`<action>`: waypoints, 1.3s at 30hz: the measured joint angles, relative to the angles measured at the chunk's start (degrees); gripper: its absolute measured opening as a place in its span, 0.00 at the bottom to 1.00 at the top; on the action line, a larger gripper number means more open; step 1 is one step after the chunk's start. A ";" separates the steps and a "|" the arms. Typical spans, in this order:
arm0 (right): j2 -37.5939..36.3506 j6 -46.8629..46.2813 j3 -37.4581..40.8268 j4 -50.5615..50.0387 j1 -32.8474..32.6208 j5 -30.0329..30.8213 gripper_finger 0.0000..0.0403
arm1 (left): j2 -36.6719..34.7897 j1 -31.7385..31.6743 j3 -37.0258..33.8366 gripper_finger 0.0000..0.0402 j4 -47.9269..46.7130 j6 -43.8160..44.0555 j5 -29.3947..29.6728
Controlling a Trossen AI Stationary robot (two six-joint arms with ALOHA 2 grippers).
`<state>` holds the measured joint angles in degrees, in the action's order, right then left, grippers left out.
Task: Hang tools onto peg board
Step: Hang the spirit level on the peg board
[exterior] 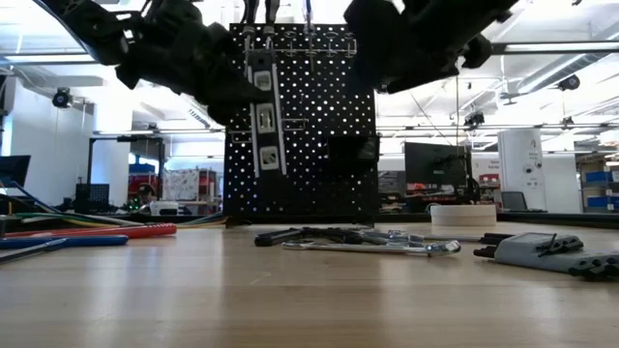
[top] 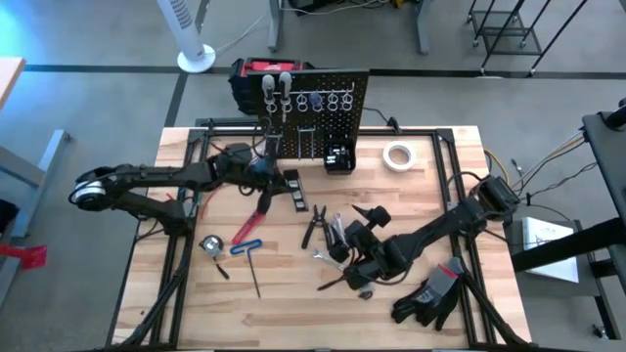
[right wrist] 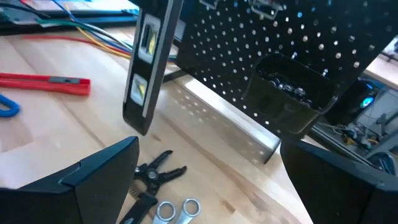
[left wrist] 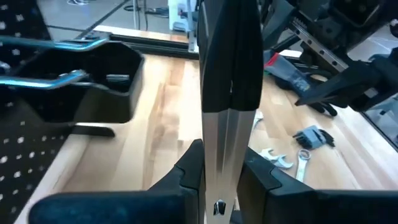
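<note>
My left gripper [top: 269,174] is shut on a small black and silver level [top: 291,191], held just in front of the upright black peg board [top: 313,108]. The low view shows the level [exterior: 263,116] hanging nearly upright before the board [exterior: 319,116]. My right gripper [top: 347,244] is open and empty, raised above the table [exterior: 406,43]. Below it, black pliers [top: 315,225] and silver wrenches [top: 333,240] lie flat on the table. Its wrist view looks past its spread fingers [right wrist: 208,149] at the level [right wrist: 146,62] and the board's small black bin [right wrist: 292,93]. My left gripper pinches the level between its two fingers [left wrist: 186,177], one on each side of its silver body [left wrist: 225,143]. The fingers come about level from the table's left and lie across the level, on its upper half [exterior: 253,87]. The level hangs nearly upright, its lower end [exterior: 274,169] clear of the table.
A red-handled tool [top: 252,220], a blue-handled tool [top: 245,246] and a small round tool [top: 209,243] lie left of centre. A white tape roll [top: 396,154] sits at the far right, black gloves [top: 430,293] at the near right. A red-and-black box [top: 259,73] stands behind the board.
</note>
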<state>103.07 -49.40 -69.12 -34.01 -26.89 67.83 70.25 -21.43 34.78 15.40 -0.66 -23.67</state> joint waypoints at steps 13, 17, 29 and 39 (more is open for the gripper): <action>0.00 0.00 1.00 0.42 1.44 -2.11 0.95 | 9.64 -4.23 8.84 0.10 -7.03 0.03 -4.65; 0.00 -0.03 1.39 0.43 1.44 -2.11 0.95 | 11.02 -5.51 11.52 0.10 -9.22 4.13 -5.53; 0.00 -0.96 2.84 0.51 1.68 -2.11 0.96 | 0.91 0.07 6.87 0.10 -15.99 7.90 -1.51; 0.00 0.46 3.06 2.59 2.48 -2.10 0.96 | -16.30 -0.69 -2.25 0.10 -19.35 6.95 4.13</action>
<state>103.07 -48.94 -66.06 -31.42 -24.41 65.72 53.95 -22.12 32.54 -3.95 6.28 -19.54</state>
